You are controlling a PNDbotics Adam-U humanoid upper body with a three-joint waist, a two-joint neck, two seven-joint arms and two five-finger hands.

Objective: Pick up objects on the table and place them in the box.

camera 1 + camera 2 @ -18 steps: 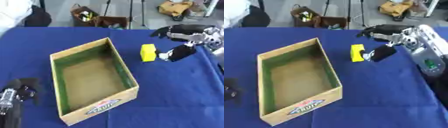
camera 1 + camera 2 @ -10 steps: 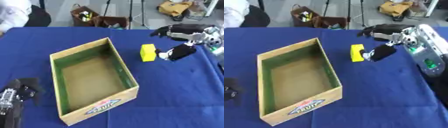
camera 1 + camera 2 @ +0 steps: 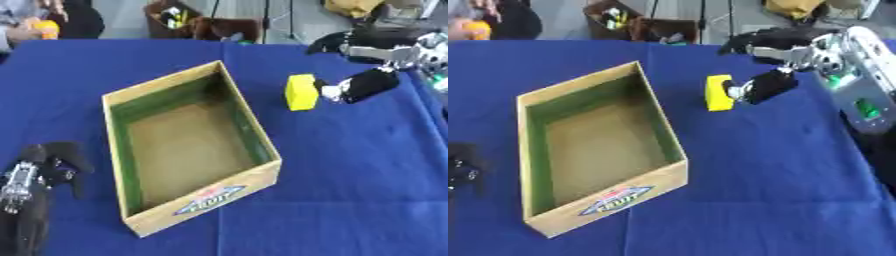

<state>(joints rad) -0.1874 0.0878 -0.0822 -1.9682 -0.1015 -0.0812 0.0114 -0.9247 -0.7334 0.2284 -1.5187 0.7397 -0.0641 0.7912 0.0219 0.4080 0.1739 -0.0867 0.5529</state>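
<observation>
A table covered with a dark blue cloth [image 3: 367,180] is seen from above, and an open rectangular wooden box [image 3: 262,176] with green-lined inner walls and a bare brown floor is set on it, left of the middle and turned slightly askew; a printed label is carried on its near wall. Nothing is seen inside the box. A small yellow block [image 3: 301,92] is found to the right of the box's far end, apart from the box wall. The black right hand [image 3: 366,85] is brought in from the upper right, with its thumb touching or very nearly touching the block's right side, while the fingers [image 3: 756,38] are spread above and beyond the block, clear of it, so the hand is seen open around the block with no grip closed on it; whether the block rests on the cloth or is raised just off it cannot be told. The black left hand [image 3: 45,165] is seen near the lower left corner, beside the box's near left wall, with its fingers relaxed and nothing held. Beyond the table's far edge, a brown open bag [image 3: 188,20] with small items is seen on the floor.
</observation>
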